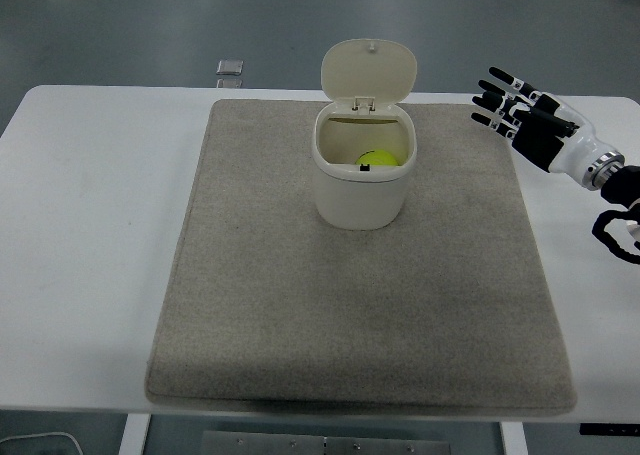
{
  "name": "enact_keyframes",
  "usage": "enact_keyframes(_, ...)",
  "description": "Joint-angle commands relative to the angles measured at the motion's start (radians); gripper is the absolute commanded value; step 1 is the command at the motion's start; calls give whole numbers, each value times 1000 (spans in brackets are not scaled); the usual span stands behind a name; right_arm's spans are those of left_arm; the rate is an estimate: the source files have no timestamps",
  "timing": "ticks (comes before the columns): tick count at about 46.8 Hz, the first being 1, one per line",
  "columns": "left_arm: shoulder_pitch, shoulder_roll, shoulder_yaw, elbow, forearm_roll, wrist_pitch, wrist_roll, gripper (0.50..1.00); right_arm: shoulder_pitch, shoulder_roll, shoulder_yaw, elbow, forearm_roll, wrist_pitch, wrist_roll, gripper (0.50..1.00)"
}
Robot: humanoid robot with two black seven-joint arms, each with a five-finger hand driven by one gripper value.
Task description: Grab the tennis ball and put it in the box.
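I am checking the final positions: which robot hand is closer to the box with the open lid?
The right robot hand. It is open, apart from the box, to its right near the mat's far right corner. The left one is not in view.

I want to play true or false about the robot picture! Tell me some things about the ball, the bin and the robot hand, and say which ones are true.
1. The yellow-green tennis ball lies inside the cream plastic box. True.
2. The box's hinged lid is closed. False: it stands open, tipped up behind the opening.
3. The robot's black and white right hand is holding the ball. False: its fingers are spread and hold nothing, off to the right of the box.
4. The box stands on a grey fabric mat. True.
5. The mat lies on a black table. False: the table is white.
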Motion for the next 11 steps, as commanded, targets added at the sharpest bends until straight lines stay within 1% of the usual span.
enact_keyframes(1, 0, 0, 0, 0, 0, 0, 0, 992, 1, -2, 1, 0, 1, 0, 0, 913)
enact_keyframes(11, 0, 0, 0, 0, 0, 0, 0, 992, 0, -2, 1, 0, 1, 8, 3, 913)
